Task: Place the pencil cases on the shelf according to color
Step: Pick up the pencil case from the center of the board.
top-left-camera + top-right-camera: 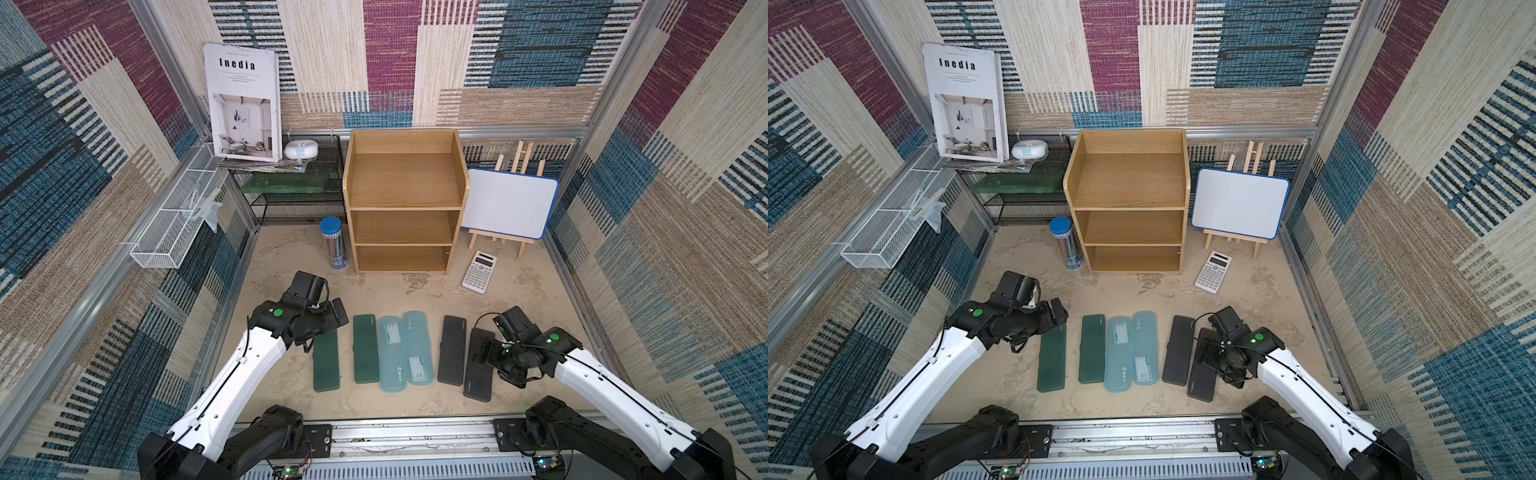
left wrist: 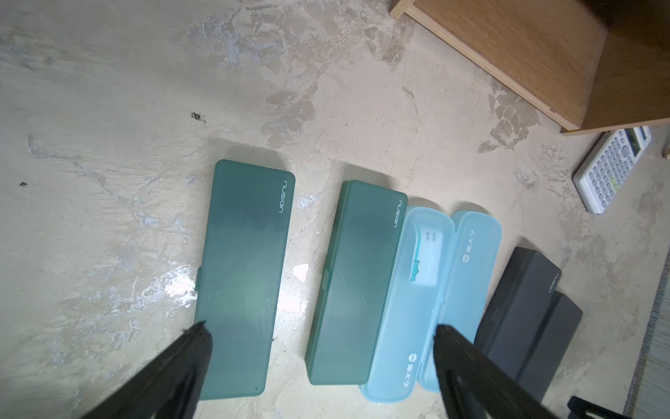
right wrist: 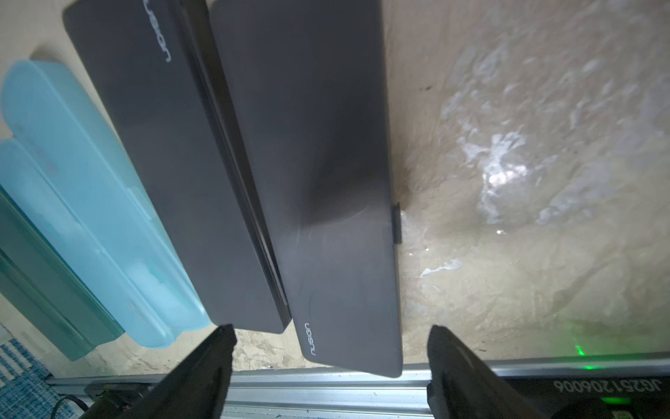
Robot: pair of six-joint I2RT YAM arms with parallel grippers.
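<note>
The right gripper [image 3: 330,328] is held wide open over a black case [image 3: 319,163], nothing gripped; the left gripper [image 2: 321,324] is spread empty near a green case [image 2: 243,254].

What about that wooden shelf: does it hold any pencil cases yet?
No, all three tiers of the shelf are bare; the six pencil cases lie in front of it.

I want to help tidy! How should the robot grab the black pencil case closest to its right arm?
From above, pinch the outer black case across its narrow width, near the middle. It lies flat, so only its long edges fit the open right gripper. The other black case sits close along one edge, so that finger probably needs care.
</note>
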